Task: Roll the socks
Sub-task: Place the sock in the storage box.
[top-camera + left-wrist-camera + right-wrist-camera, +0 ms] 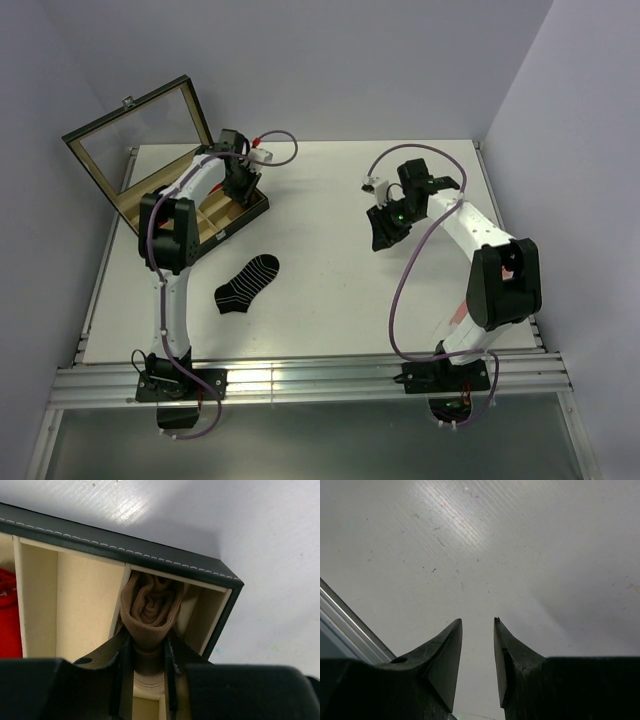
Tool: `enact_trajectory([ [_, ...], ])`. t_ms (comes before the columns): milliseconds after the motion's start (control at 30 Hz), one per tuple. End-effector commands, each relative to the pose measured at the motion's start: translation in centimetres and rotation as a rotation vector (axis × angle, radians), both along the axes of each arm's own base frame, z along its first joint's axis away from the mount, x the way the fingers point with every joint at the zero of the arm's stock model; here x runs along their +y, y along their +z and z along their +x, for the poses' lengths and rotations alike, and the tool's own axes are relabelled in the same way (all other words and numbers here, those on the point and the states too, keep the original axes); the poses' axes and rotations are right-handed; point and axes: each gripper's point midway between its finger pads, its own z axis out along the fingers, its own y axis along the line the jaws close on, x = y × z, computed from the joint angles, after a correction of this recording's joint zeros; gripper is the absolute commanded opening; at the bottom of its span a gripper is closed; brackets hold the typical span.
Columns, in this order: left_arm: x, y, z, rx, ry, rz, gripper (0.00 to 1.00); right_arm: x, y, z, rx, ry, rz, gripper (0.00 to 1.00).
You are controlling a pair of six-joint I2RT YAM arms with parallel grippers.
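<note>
From above: a black sock with white stripes (247, 285) lies flat on the white surface (330, 300) between the two arms, near an open divided box (235, 228) at far left.

Left wrist view: the left jaws pinch a rolled tan sock (150, 607) in the box's corner compartment. Red fabric (7, 615) fills another.

Right wrist view: the right jaws stand partly open over the surface, gripping nothing.
</note>
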Motion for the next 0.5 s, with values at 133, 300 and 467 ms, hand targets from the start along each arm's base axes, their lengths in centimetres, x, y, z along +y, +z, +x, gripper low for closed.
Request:
enact_trajectory([
  [133,-0.4,-1.4,0.0,-0.02,0.032,0.032,0.0,-0.2,2.0,0.6,-0.108,0.008,0.006,0.39],
  [300,-0.5,-2.1,-0.1,-0.024,0.04,0.072,0.04,-0.4,1.8,0.5,-0.109,0.005,0.0,0.39],
  [467,-0.7,-2.5,-0.4,-0.034,0.048,0.089,0.13,-0.4,2.1,0.4,-0.114,0.004,0.002,0.39],
])
